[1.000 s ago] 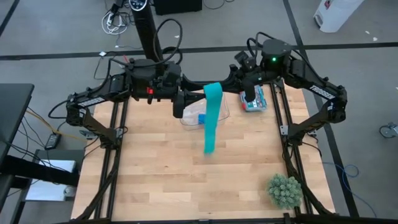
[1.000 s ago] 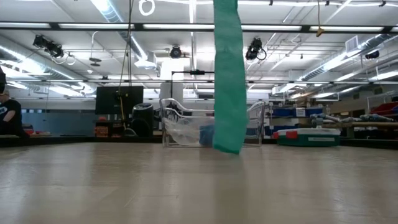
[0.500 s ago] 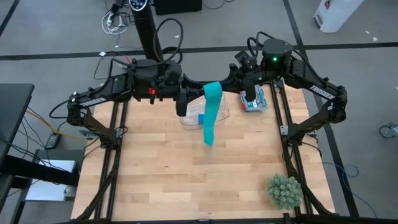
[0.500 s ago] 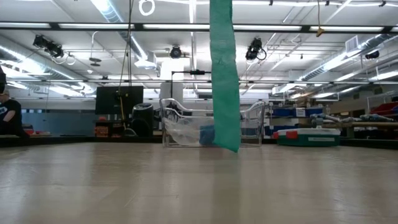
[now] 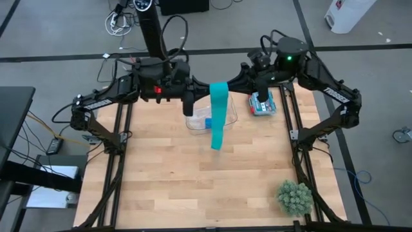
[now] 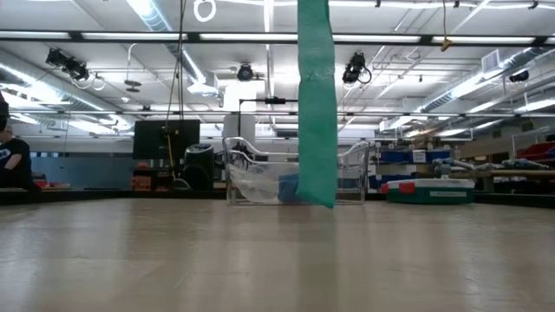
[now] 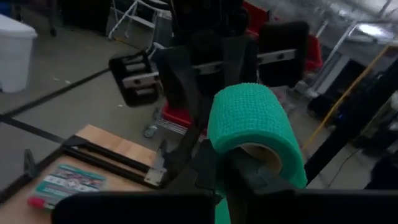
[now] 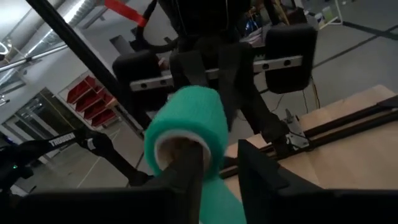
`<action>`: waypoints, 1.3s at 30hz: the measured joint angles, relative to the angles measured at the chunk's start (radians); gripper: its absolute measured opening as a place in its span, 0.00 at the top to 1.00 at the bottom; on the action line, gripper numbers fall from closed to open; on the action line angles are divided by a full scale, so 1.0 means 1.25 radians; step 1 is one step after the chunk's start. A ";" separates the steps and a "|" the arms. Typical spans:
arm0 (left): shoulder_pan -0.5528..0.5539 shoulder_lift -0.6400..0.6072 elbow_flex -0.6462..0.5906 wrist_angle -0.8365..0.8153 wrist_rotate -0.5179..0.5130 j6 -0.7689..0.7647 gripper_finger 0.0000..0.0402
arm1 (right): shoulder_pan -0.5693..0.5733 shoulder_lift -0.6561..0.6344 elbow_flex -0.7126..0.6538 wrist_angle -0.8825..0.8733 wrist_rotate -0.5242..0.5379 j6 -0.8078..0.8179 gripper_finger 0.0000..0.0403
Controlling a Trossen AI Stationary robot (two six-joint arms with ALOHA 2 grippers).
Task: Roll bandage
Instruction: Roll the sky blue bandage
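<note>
The teal bandage is partly wound into a roll (image 7: 252, 124), which also shows in the right wrist view (image 8: 186, 121). It is held high over the table's far middle between both grippers. Its loose ribbon (image 5: 218, 122) hangs straight down, and the lower end (image 6: 317, 199) is just above the tabletop. My left gripper (image 7: 229, 171) meets the roll from the table's left. My right gripper (image 8: 221, 168) meets it from the right. The left is shut on one end of the roll; the right is opening at the other. My left gripper holds the roll at its open core end (image 7: 260, 155), coming level from the table's left. Its fingers sit close together at the core's lower rim; the roll hides whether one is inside. The roll is lifted clear, axis level. My right gripper holds the roll's other end, coming level from the table's right. One finger (image 8: 186, 171) reaches into the hollow core (image 8: 177, 146), and the other finger (image 8: 264, 171) stands outside the wound wall. The ribbon hangs slack below the roll.
A clear plastic bin (image 5: 226, 119) holding a blue roll (image 5: 209, 122) stands on the far middle of the table, behind the ribbon. A small box (image 5: 262, 103) lies at the far right. A green spiky ball (image 5: 295, 197) sits at the near right corner. A person (image 6: 10, 160) is far off.
The hanging ribbon has grown a little shorter: its lower end has risen slightly and swayed sideways, while the roll has stayed high between both grippers.
</note>
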 joint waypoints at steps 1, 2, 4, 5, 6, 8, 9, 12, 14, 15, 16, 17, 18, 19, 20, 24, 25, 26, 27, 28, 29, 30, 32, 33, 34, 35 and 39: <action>0.004 -0.002 0.000 0.000 0.006 -0.013 0.96 | -0.008 -0.008 0.000 -0.004 0.004 -0.001 0.75; 0.008 -0.005 0.000 0.000 0.012 -0.027 0.96 | -0.017 -0.018 0.001 -0.010 0.010 -0.004 0.74; 0.012 -0.008 0.000 0.000 0.012 -0.044 0.96 | -0.032 -0.036 0.001 -0.016 0.016 -0.020 0.73; 0.016 -0.010 0.000 -0.001 0.012 -0.049 0.96 | -0.037 -0.044 0.002 -0.019 0.015 -0.022 0.73; 0.020 -0.013 0.000 -0.003 0.012 -0.056 0.96 | -0.040 -0.050 0.002 -0.026 0.008 -0.023 0.73; 0.027 -0.015 0.000 -0.002 0.014 -0.074 0.96 | -0.037 -0.055 0.002 -0.040 -0.020 -0.030 0.73; 0.032 -0.016 0.000 -0.002 0.013 -0.087 0.96 | -0.028 -0.055 0.002 -0.049 -0.028 -0.033 0.74; 0.044 -0.017 0.000 -0.007 0.017 -0.116 0.96 | 0.008 -0.043 0.002 -0.073 -0.024 -0.066 0.74; 0.052 -0.017 0.001 -0.021 0.036 -0.149 0.96 | 0.029 -0.032 0.002 -0.075 0.000 -0.104 0.74; 0.053 -0.017 0.001 -0.032 0.044 -0.165 0.96 | 0.039 -0.030 0.002 -0.074 0.020 -0.131 0.74; 0.055 -0.017 0.001 -0.050 0.051 -0.180 0.96 | 0.048 -0.030 0.002 -0.074 0.045 -0.168 0.74; 0.055 -0.017 0.001 -0.063 0.059 -0.197 0.96 | 0.058 -0.031 0.002 -0.075 0.076 -0.210 0.74; 0.055 -0.017 0.001 -0.076 0.066 -0.214 0.96 | 0.068 -0.032 0.002 -0.077 0.111 -0.247 0.74; 0.055 -0.017 0.001 -0.089 0.078 -0.230 0.96 | 0.075 -0.034 0.002 -0.080 0.143 -0.274 0.74; 0.055 -0.017 0.001 -0.097 0.086 -0.246 0.96 | 0.080 -0.036 0.002 -0.080 0.166 -0.299 0.74; 0.055 -0.017 0.001 -0.101 0.127 -0.322 0.95 | 0.085 -0.042 0.002 -0.083 0.201 -0.390 0.74; 0.055 -0.017 0.001 -0.102 0.134 -0.338 0.94 | 0.086 -0.041 0.002 -0.087 0.209 -0.411 0.74; 0.055 -0.017 0.000 -0.102 0.143 -0.347 0.94 | 0.085 -0.038 0.002 -0.091 0.216 -0.430 0.74; 0.055 -0.017 0.000 -0.104 0.150 -0.360 0.94 | 0.086 -0.035 0.002 -0.094 0.221 -0.443 0.74; 0.055 -0.017 -0.001 -0.108 0.161 -0.369 0.94 | 0.086 -0.033 0.002 -0.094 0.224 -0.456 0.74; 0.055 -0.017 -0.001 -0.112 0.171 -0.384 0.95 | 0.085 -0.032 0.001 -0.094 0.224 -0.468 0.73; 0.055 -0.017 -0.001 -0.113 0.181 -0.398 0.95 | 0.086 -0.032 0.001 -0.091 0.224 -0.482 0.72; 0.055 -0.017 -0.001 -0.115 0.199 -0.429 0.96 | 0.093 -0.032 0.002 -0.075 0.226 -0.512 0.70; 0.055 -0.017 -0.002 -0.118 0.207 -0.447 0.96 | 0.099 -0.032 0.002 -0.074 0.232 -0.527 0.68; 0.055 -0.017 -0.002 -0.119 0.208 -0.462 0.96 | 0.106 -0.028 0.002 -0.073 0.242 -0.543 0.66; 0.055 -0.017 -0.002 -0.119 0.211 -0.473 0.96 | 0.114 -0.021 0.002 -0.066 0.254 -0.557 0.64; 0.056 -0.016 -0.002 -0.131 0.214 -0.524 0.95 | 0.143 -0.002 0.002 -0.044 0.291 -0.585 0.56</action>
